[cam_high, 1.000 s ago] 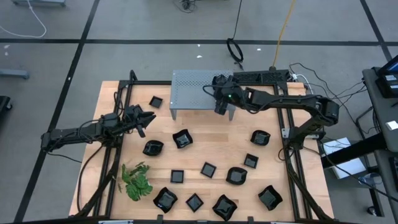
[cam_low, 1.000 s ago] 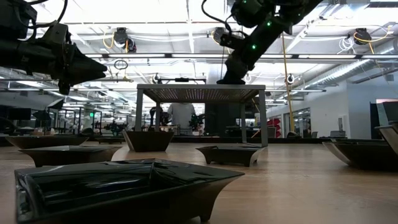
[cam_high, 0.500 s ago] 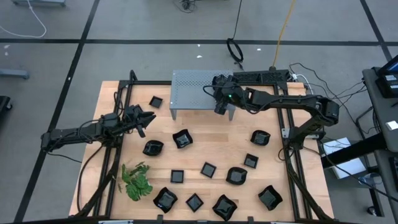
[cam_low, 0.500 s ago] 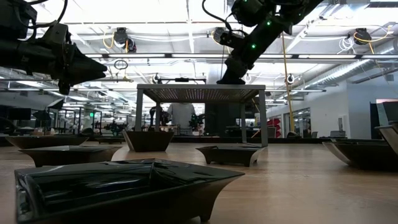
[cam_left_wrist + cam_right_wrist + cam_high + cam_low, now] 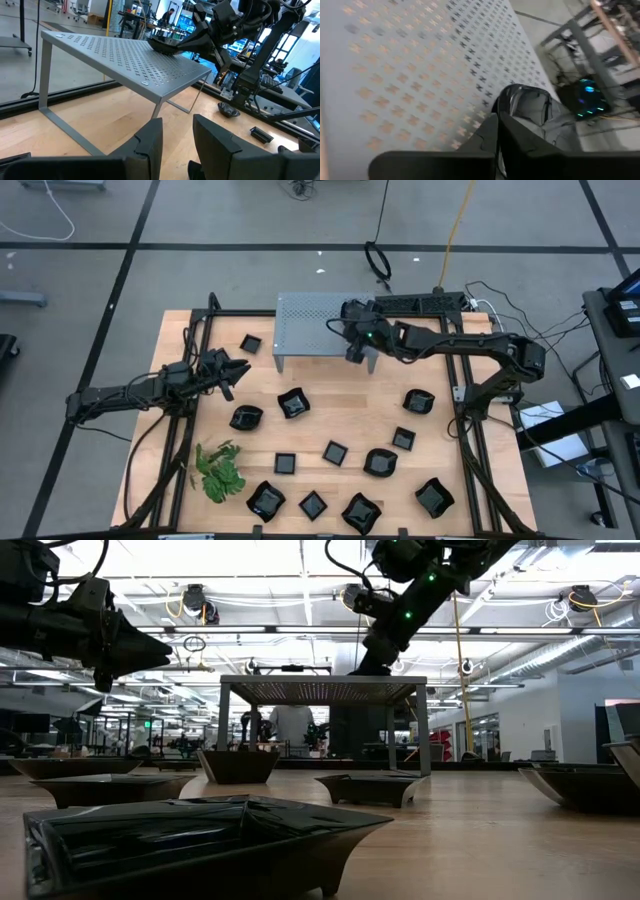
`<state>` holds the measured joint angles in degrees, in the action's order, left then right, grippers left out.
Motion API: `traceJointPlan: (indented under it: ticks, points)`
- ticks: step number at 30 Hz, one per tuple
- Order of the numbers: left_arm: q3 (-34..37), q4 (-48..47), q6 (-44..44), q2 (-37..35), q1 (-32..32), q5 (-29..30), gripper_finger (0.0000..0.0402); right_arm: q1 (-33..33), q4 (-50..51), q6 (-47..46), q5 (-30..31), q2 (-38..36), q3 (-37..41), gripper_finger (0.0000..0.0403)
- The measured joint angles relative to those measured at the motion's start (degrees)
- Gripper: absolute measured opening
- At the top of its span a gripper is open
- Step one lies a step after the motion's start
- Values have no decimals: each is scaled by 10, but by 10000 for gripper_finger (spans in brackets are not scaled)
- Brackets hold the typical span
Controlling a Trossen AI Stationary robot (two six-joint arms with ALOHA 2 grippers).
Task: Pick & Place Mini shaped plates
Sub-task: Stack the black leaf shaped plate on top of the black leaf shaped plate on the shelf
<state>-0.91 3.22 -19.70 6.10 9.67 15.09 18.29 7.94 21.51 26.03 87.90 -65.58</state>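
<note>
Several small glossy black plates lie on the wooden table, among them ones at the middle (image 5: pixel 292 403) and at the far left (image 5: pixel 251 343). My right gripper (image 5: pixel 357 352) is over the right far part of the grey perforated stand (image 5: pixel 320 320), shut on one black plate (image 5: pixel 527 105), which also shows in the left wrist view (image 5: pixel 161 45). My left gripper (image 5: pixel 235 370) is open and empty above the table's left side, pointing at the stand (image 5: pixel 125 55). My right gripper pinches the black plate's rim (image 5: pixel 506 112) between its two fingers, on the side nearest the gripper. The fingers slant down onto it from above. The plate sits level on the stand's top (image 5: pixel 150 55), near its right far corner.
A green leafy sprig (image 5: pixel 220 470) lies at the near left. More black plates are spread over the near half, such as those near the front edge (image 5: pixel 265 500) and at the right (image 5: pixel 418 400). Black frame rails (image 5: pixel 185 410) run along both sides of the table.
</note>
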Motion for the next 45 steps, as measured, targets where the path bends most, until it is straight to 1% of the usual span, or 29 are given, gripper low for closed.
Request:
traceJointPlan:
  ticks: [4,10,15,17,19,22,24,26,29,32,41,45]
  points:
    - [0,0,0,0,0,0,111,-10,0,44,41,-1,0,2]
    - [0,0,0,0,0,0,111,-25,-1,98,41,-6,0,1]
    - [0,0,0,0,0,0,111,-31,6,194,41,-20,0,1]
    - [0,0,0,0,0,0,111,-31,19,217,40,-30,2,1]
    - [0,0,0,0,0,0,111,-30,12,248,37,-36,-1,1]
    - [0,0,0,0,0,0,111,-26,54,317,39,-54,1,1]
    - [0,0,0,0,0,0,111,-23,48,344,39,-54,0,1]
    - [0,0,0,0,0,0,111,-17,69,345,32,-62,1,0]
    - [0,0,0,0,0,0,111,-10,82,340,-15,-67,-1,0]
    - [0,0,0,0,0,0,111,-4,98,341,-38,-64,0,0]
    - [0,0,0,0,0,0,111,1,92,347,-38,-65,0,0]
    - [0,0,0,0,0,0,111,0,93,347,-37,-65,0,12]
